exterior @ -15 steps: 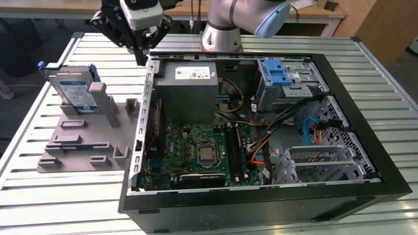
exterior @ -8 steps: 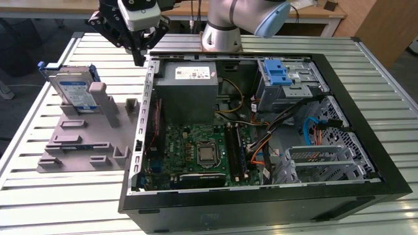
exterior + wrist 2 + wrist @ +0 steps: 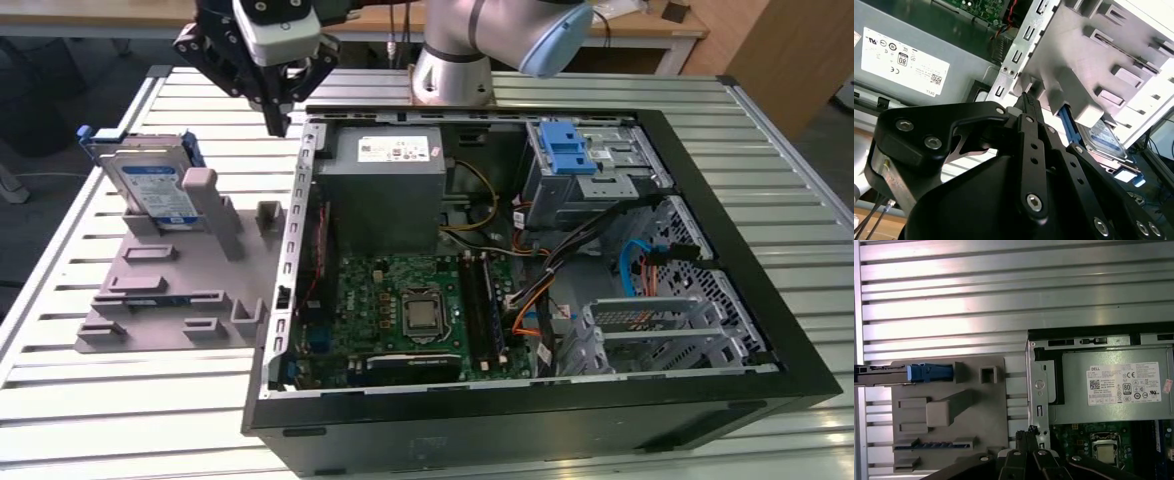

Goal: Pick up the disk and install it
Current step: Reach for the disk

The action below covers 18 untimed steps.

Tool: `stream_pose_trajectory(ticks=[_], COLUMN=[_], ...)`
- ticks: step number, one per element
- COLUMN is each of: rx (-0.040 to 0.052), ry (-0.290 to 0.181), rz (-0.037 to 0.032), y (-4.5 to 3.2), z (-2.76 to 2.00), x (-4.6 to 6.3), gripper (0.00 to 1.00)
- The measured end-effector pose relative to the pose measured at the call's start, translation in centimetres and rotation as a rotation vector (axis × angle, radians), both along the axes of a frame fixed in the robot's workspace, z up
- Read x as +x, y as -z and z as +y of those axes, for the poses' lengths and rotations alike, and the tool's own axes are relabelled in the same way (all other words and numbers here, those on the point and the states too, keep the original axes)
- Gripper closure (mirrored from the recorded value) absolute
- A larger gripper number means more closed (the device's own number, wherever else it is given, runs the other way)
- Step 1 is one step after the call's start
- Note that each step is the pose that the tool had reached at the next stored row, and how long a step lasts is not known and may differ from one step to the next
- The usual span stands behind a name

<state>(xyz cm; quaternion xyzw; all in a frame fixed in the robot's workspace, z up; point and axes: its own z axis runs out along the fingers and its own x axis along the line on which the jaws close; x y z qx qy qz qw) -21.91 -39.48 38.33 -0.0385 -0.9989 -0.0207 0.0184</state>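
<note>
The disk (image 3: 151,186) stands on edge in a slot at the back of the grey holder block (image 3: 174,300), at the exterior view's left; its blue-and-white label faces forward. The first wrist view has the disk (image 3: 881,375) edge-on with its blue rail. In the second wrist view the disk (image 3: 1105,138) sits behind the block. My gripper (image 3: 278,126) hangs in the air to the right of the disk, between the block and the computer case wall. Its fingers are pressed together with nothing between them in both wrist views (image 3: 1026,98) (image 3: 1029,431).
The open computer case (image 3: 694,400) fills the middle and right of the slatted table. Inside it are a grey power-supply box (image 3: 387,190), a motherboard (image 3: 414,315), loose cables and a drive cage with a blue latch (image 3: 571,155). The arm's base (image 3: 451,75) stands behind the case.
</note>
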Motion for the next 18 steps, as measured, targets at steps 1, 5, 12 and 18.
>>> stream_pose_trajectory(ticks=[1, 5, 12, 18], rx=[0.0000, 0.0001, 0.0001, 0.0000], ry=[0.000, 0.000, 0.000, 0.000], rz=[0.0015, 0.0031, 0.0031, 0.0030], y=[0.02, 0.06, 0.09, 0.10], z=[0.00, 0.08, 0.51, 0.84], x=[-0.1, -0.6, -2.1, -3.1], gripper=[0.89, 0.89, 0.89, 0.89])
